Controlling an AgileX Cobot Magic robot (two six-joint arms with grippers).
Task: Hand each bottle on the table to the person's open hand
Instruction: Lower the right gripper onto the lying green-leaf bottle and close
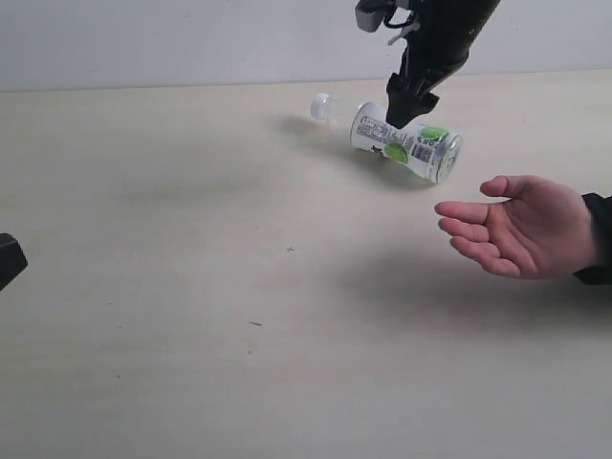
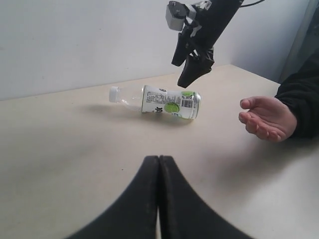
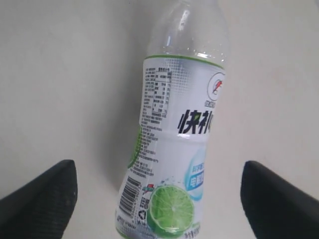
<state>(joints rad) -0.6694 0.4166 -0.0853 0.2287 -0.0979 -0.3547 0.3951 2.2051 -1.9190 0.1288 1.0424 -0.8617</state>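
My left claw (image 2: pixel 158 164) hovers at 9 o'clock above the table (image 1: pixel 191 287), fingers pressed together, empty and out of the way. At 1 o'clock the bottle (image 1: pixel 394 140) lies on its side, cap toward 10 o'clock. My right claw (image 1: pixel 404 107) hangs over its label, fingers spread wide and touching nothing, I judge to straddle the body before closing. At 3 o'clock the hand (image 1: pixel 521 229) lies palm up near the bottle's base, so the carry should be short
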